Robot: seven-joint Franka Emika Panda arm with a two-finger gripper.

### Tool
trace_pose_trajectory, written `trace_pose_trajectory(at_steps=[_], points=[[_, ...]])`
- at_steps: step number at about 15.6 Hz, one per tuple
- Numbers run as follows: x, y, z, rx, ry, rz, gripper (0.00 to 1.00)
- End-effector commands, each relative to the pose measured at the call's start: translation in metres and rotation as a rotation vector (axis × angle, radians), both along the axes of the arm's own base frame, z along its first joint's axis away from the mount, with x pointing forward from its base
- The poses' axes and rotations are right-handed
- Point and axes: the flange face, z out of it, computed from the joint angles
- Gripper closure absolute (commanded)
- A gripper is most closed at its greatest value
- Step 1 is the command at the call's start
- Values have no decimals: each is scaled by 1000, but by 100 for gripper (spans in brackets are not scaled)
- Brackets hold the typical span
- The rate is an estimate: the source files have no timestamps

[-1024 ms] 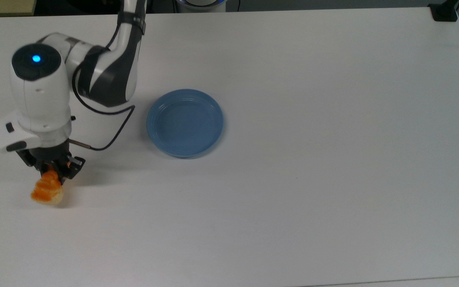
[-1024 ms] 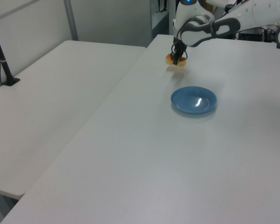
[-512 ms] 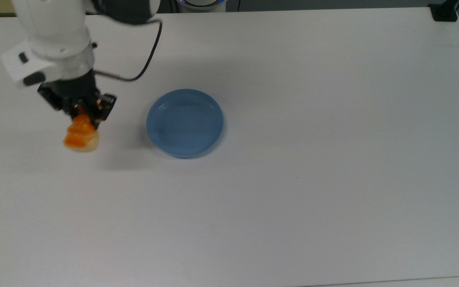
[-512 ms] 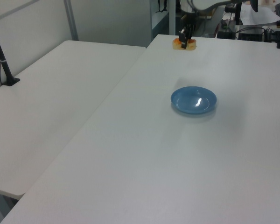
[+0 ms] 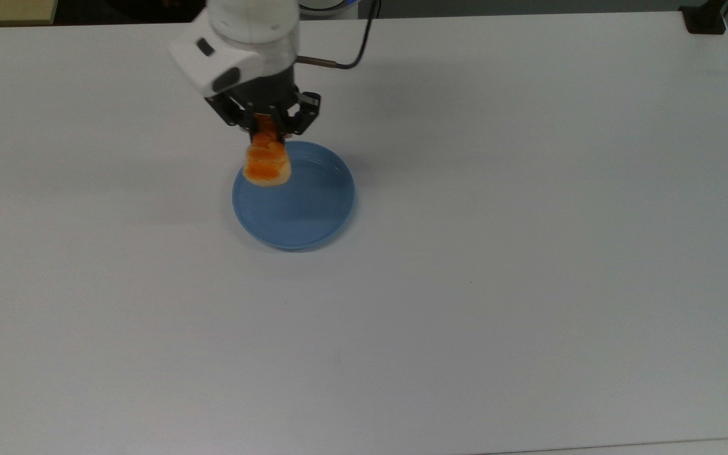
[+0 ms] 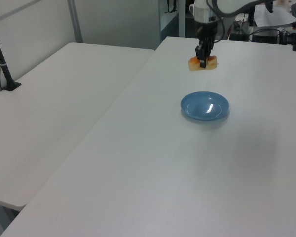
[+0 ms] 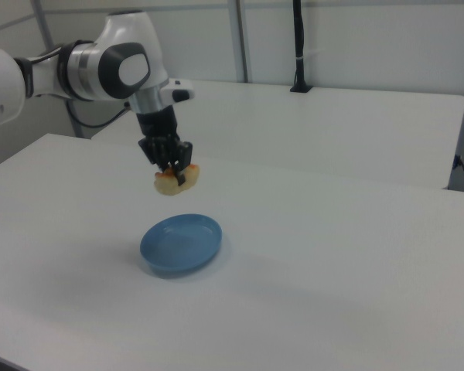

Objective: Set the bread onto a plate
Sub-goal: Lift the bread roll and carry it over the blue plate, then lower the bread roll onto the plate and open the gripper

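Above the light blue plate (image 7: 180, 244), orange-topped cream bread (image 7: 177, 179), clamped in jaws

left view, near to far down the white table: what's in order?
Plate → bread held in the end effector, up off the table → the cluttered desk beyond the far edge.

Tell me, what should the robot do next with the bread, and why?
Probably lower it. The end effector holds the bread in the air above the blue plate, which has nothing in it, so easing straight down before letting go looks safest.
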Motion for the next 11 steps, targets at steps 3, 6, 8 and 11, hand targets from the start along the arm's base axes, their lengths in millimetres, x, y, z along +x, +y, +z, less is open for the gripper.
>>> trace_pose_trajectory(at_steps=[3,6,8,11], points=[[-22,24,-50,-3,49,6,66],[-27,25,-82,-29,41,-13,66],[-24,25,-103,-44,26,-27,66],[-16,24,-135,-67,30,-35,66]])
